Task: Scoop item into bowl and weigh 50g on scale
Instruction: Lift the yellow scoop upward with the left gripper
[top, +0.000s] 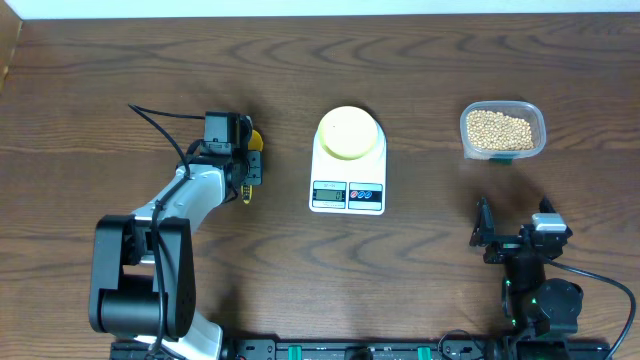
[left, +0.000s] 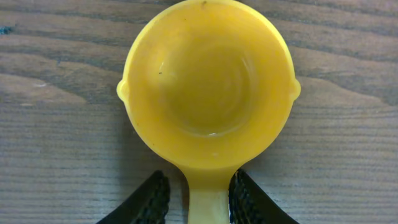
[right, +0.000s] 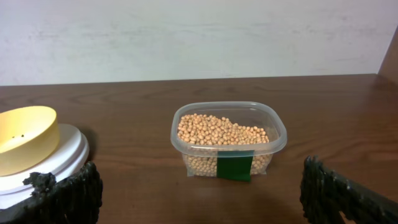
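The handle of the yellow scoop (left: 208, 81) is straddled for lifting by the narrowed left gripper (left: 199, 186), clamping not discernible, while the right gripper (right: 202, 193) is kept wide, idle.

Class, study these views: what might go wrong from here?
1. The left pincer straddles only the narrow handle of the yellow scoop; an uneven grip may let it twist or slip.
2. The tub of beans lies on the far side of the scale and bowl, so reaching across might bump them or spill beans.
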